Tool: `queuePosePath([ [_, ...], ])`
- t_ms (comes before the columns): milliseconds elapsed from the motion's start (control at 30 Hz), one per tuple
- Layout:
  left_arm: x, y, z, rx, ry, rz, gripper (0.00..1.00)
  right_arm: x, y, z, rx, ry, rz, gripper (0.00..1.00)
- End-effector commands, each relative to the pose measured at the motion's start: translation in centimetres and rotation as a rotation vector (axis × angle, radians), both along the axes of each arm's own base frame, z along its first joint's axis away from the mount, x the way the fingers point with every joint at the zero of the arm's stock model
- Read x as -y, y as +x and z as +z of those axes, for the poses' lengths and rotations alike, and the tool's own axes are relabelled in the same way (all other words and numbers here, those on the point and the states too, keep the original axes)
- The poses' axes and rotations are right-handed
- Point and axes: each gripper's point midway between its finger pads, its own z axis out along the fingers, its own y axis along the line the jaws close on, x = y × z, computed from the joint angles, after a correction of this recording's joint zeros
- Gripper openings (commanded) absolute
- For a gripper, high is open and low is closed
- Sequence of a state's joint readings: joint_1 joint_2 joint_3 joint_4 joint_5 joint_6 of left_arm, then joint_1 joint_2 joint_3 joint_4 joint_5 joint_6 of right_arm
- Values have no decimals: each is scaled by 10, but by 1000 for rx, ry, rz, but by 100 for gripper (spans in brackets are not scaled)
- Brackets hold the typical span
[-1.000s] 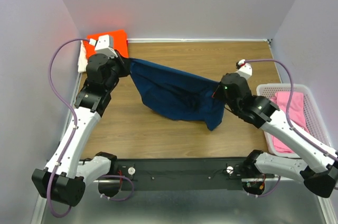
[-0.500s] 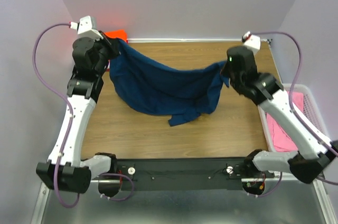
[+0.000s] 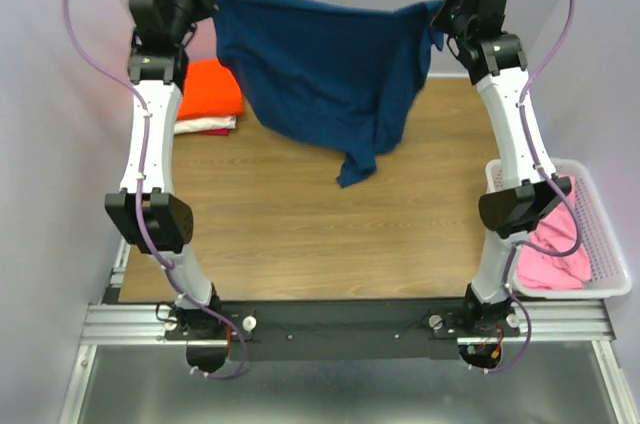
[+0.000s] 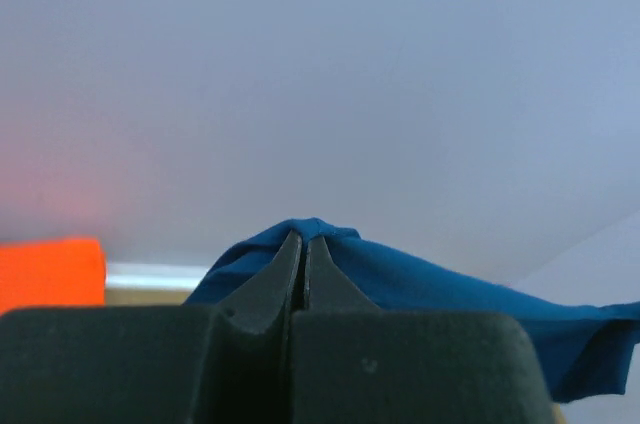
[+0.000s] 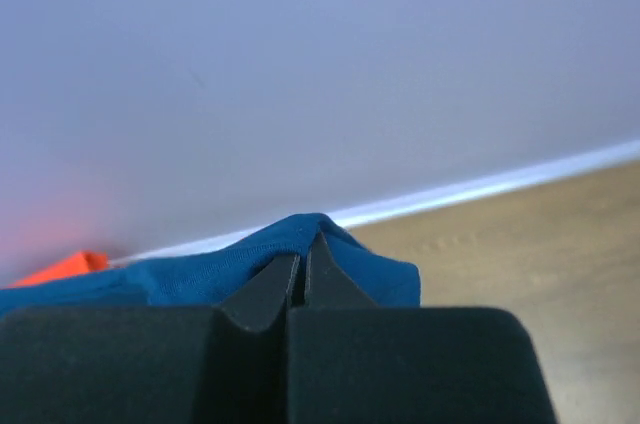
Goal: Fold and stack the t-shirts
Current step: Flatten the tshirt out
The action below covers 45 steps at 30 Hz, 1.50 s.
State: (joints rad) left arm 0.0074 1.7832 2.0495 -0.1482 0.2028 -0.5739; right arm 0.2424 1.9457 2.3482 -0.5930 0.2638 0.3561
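Wooden table [image 3: 300,224] beneath navy shirt [image 3: 320,64], clamped tight by left gripper [image 4: 303,249] and right gripper [image 5: 303,252]: lower both evenly, keeping cloth taut.

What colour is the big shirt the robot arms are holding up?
The soft cloth t-shirt is navy blue, clearest from the top camera.

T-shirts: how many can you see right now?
5: a navy blue cloth t-shirt hangs between left gripper and right gripper; bright orange folded one far left, atop a cream-white one and a dark red one; pink one in the white plastic basket. More may hide underneath.
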Motion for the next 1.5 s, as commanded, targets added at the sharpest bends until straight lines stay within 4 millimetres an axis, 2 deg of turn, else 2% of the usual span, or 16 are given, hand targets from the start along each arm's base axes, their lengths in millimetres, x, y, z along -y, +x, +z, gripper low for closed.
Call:
queuePosePath([
  [0, -15, -37, 96, 228, 18, -41, 0, 9, -34, 112, 268, -1, 17, 1],
  [133, -33, -45, 83, 194, 8, -34, 0, 13, -57, 108, 250, 11, 23, 0],
  [200, -41, -48, 50, 133, -4, -16, 0, 12, -63, 83, 195, 17, 35, 0],
  [233, -45, -51, 18, 69, -22, -7, 0, 12, -69, 48, 116, 24, 36, 0],
  [300, -46, -56, -18, 0, -50, -7, 0, 9, -81, 13, 37, 48, 53, 0],
  [333, -45, -65, -58, -66, -78, -2, 0, 8, -99, -36, -69, 76, 59, 0],
  [433, -46, -85, -124, -186, -127, 29, 0, 5, -133, -115, -229, 155, 66, 0],
  [467, -47, -102, -168, -261, -154, 54, 0, 5, -163, -175, -352, 160, 73, 0],
  [533, -48, -122, -213, -336, -184, 85, 0, 6, -193, -218, -431, 210, 67, 0],
  [567, -46, -136, -218, -319, -205, 94, 0, 7, -212, -235, -458, 224, 73, 0],
  [600, -43, -153, -269, -411, -229, 102, 0, 10, -237, -282, -561, 222, 66, 0],
  [700, -37, -183, -330, -504, -257, 103, 3, 9, -276, -330, -666, 265, 66, 13],
  [800, -27, -204, -365, -565, -268, 73, 35, -1, -295, -336, -682, 315, 135, 41],
  [933, -33, -219, -375, -588, -226, 111, 54, 0, -307, -325, -637, 360, 128, 80],
  [1200, -70, -225, -367, -600, -151, 322, 49, 24, -289, -332, -633, 310, -41, 78],
  [1467, -68, -218, -388, -689, -123, 305, 39, 29, -233, -333, -616, 211, -91, 73],
])
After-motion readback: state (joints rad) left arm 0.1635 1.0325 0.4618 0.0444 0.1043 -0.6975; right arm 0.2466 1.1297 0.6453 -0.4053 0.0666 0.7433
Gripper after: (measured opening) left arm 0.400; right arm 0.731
